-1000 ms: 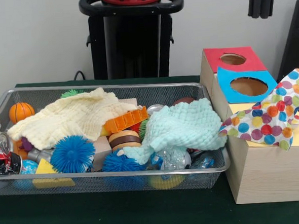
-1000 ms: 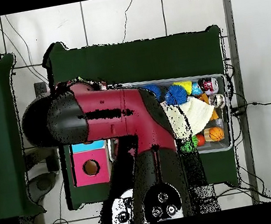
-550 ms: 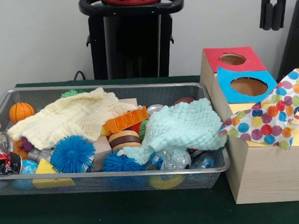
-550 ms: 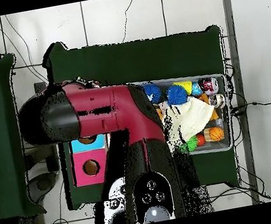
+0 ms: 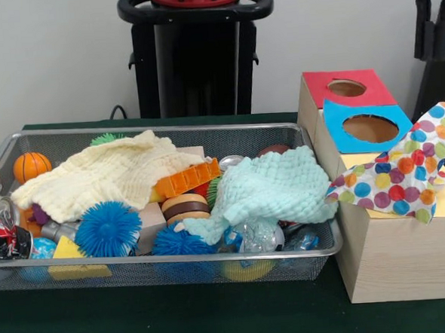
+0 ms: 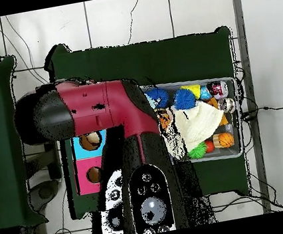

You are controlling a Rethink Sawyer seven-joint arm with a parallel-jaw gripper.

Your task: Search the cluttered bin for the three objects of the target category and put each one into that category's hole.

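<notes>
**Gripper drifted right above the box**

The gripper (image 5: 431,39) had shifted rightward along the front view's top edge since the earlier frames, hanging beyond the box (image 5: 392,224). Its fingers hung close together, holding nothing. Overhead, the arm (image 6: 96,113) had uncovered more of the box. The bin (image 5: 138,270) and its clutter lay unchanged; the spotted cloth (image 5: 404,174) stayed draped on the box.

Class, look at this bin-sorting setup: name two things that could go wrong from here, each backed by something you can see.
The polka-dot cloth lies draped over the yellow top of the wooden box, so an item dropped there may snag. In the wire bin, the cream cloth and mint cloth cover several toys, so targets may be missed. The gripper hangs above the box.
</notes>
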